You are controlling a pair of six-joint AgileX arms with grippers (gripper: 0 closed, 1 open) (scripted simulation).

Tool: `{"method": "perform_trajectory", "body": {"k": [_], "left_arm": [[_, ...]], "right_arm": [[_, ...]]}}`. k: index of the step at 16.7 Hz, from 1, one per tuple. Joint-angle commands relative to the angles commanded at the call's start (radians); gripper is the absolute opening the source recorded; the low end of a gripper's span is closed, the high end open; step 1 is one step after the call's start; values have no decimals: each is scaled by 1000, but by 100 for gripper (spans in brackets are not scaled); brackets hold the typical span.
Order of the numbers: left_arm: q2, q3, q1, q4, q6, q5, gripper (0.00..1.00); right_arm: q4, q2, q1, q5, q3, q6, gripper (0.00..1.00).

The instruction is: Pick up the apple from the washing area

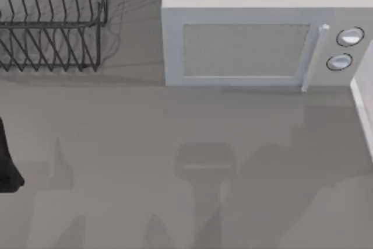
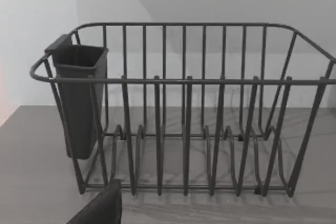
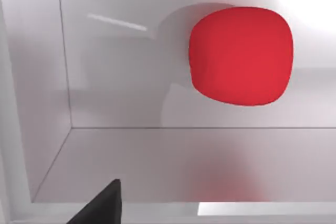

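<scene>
Left arm: a dark part of it (image 1: 9,164) shows at the table's left edge, near side; I cannot tell whether its claw is open or closed.
Left claw: one dark finger (image 2: 100,207) shows in the left wrist view, in front of the rack.
Right claw: one dark finger (image 3: 100,204) shows in the right wrist view, near the sink's rim; whether the claw is open or closed cannot be told.
Table (image 1: 145,144): grey, bare in the middle, crossed by arm shadows.
Apple (image 3: 240,55): bright red, squat and rounded, lying in the sink on its pale floor, apart from the finger.
Sink (image 3: 47,108): pale basin with smooth walls.
Rack (image 1: 52,21): dark wire dish rack at the far left corner, with a dark cup (image 2: 79,98) hung on one end.
Microwave (image 1: 256,39): white, along the far edge toward the right, door shut, two round knobs on its right.
</scene>
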Motion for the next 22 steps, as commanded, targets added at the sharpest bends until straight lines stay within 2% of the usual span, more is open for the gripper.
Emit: {"method": "perform_trajectory", "body": {"k": [9, 12, 18, 22], "left_arm": [[0, 0, 0, 0, 0, 0, 100], [0, 0, 0, 0, 0, 0, 100], [0, 0, 0, 0, 0, 0, 100], [0, 0, 0, 0, 0, 0, 100]], "right_arm": [[-14, 70, -4, 0, 34, -7, 100], [84, 139, -5, 1, -1, -6, 100], [416, 336, -7, 2, -111, -3, 100], [488, 393, -7, 3, -143, -2, 100]]}}
